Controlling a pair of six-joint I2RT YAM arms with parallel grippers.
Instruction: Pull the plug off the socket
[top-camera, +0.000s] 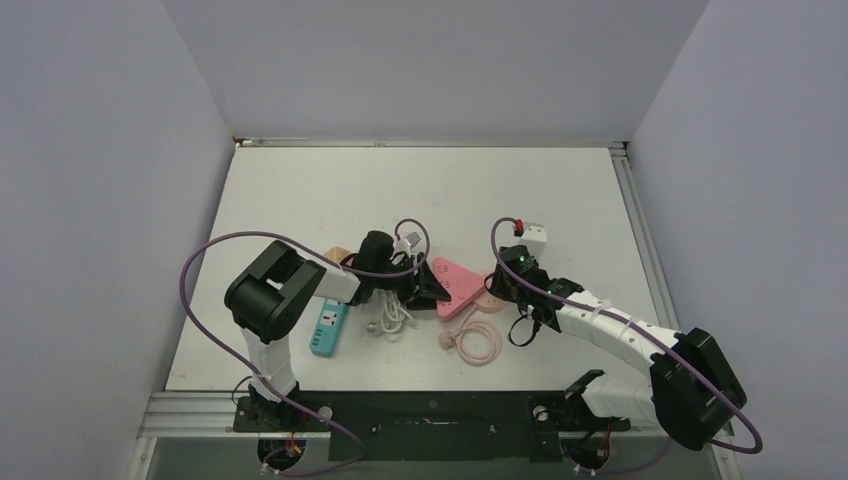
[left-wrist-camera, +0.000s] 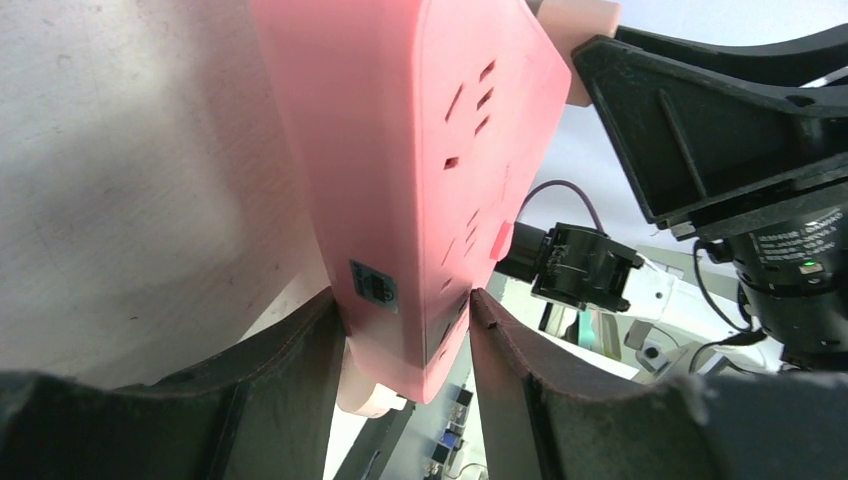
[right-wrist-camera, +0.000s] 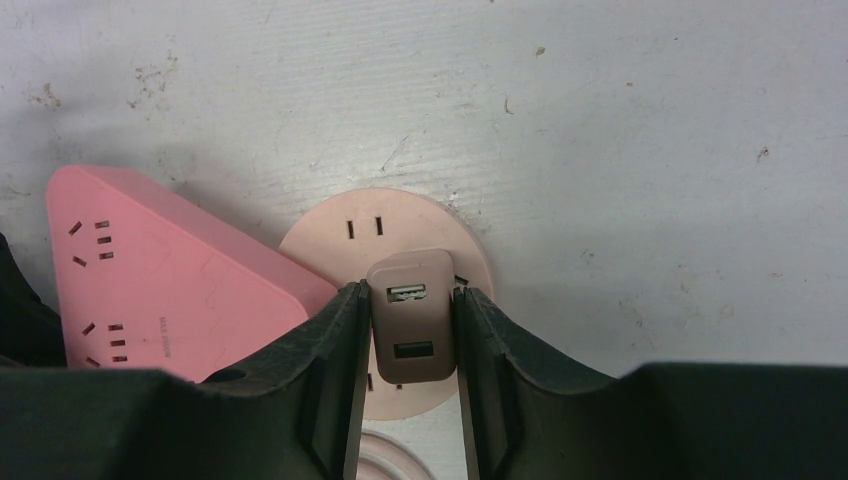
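A tan USB charger plug (right-wrist-camera: 410, 315) stands on the face of a round beige socket (right-wrist-camera: 400, 225) lying on the table. My right gripper (right-wrist-camera: 410, 292) is shut on the plug, one finger on each side. The socket (top-camera: 490, 292) lies just right of a pink triangular power strip (top-camera: 455, 285). My left gripper (left-wrist-camera: 405, 300) is part open around a corner of that pink strip (left-wrist-camera: 420, 170). I cannot tell whether the plug's pins are still seated in the socket. In the top view the right gripper (top-camera: 512, 276) hides the plug.
A teal power strip (top-camera: 328, 328) and a white cable bundle (top-camera: 392, 315) lie under the left arm. A pink coiled cable (top-camera: 478, 340) lies in front of the socket. A white camera mount sits behind the right gripper. A metal rail (top-camera: 640, 250) edges the table's right side.
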